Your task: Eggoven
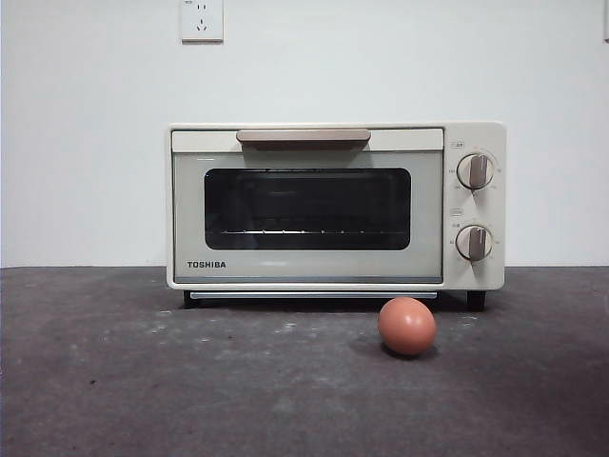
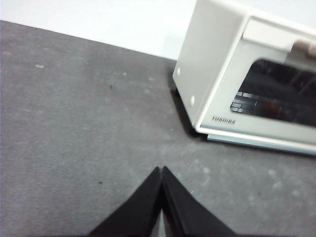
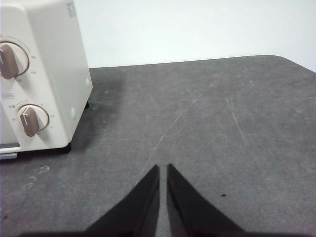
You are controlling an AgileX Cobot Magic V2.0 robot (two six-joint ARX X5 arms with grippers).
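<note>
A small reddish-brown egg (image 1: 407, 326) lies on the dark table just in front of the cream TOSHIBA toaster oven (image 1: 335, 205), near the right end of its door. The oven's dark glass door is closed, with the tan handle (image 1: 304, 137) along its top edge. My left gripper (image 2: 162, 170) is shut and empty, hovering over bare table off the oven's (image 2: 237, 74) left front corner. My right gripper (image 3: 163, 168) is shut and empty too, over the table to the right of the oven's (image 3: 44, 74) knob side. The egg is in neither wrist view, and neither arm appears in the front view.
The dark grey tabletop (image 1: 143, 381) stretches around the oven, with a white wall behind it. A wall socket (image 1: 202, 19) sits high on that wall. The table's far right corner (image 3: 281, 61) is rounded.
</note>
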